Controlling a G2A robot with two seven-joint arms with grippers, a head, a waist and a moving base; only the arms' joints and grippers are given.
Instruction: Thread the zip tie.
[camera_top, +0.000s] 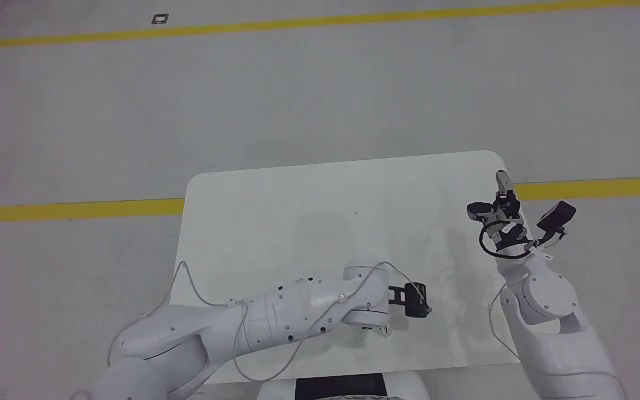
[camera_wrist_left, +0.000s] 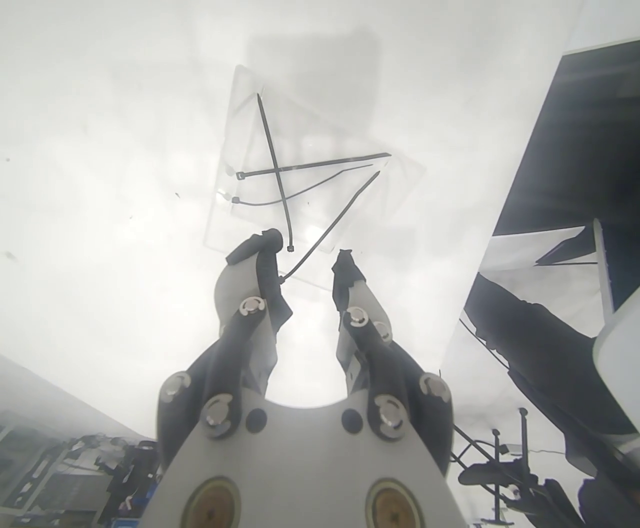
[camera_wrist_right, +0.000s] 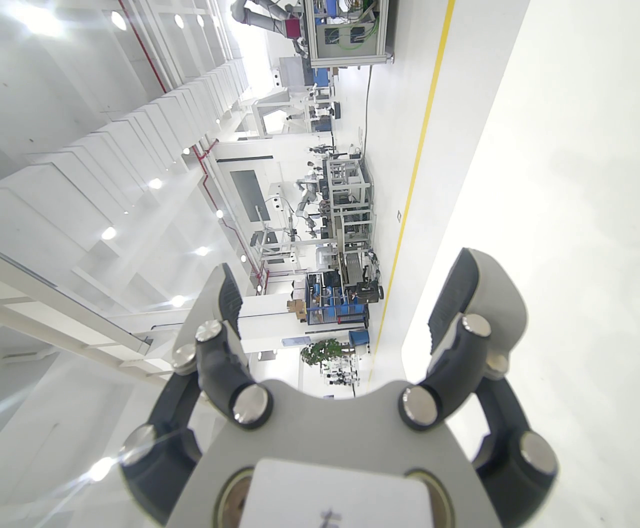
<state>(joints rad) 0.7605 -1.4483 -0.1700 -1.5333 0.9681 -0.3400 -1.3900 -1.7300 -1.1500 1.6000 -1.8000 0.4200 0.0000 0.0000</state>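
White table (camera_top: 300, 220), clear sheet (camera_wrist_left: 310, 135) lying flat on it

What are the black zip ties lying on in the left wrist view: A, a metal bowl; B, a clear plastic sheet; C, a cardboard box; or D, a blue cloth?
B: the zip ties lie crossed over one another on a clear plastic sheet, just ahead of the open left gripper.
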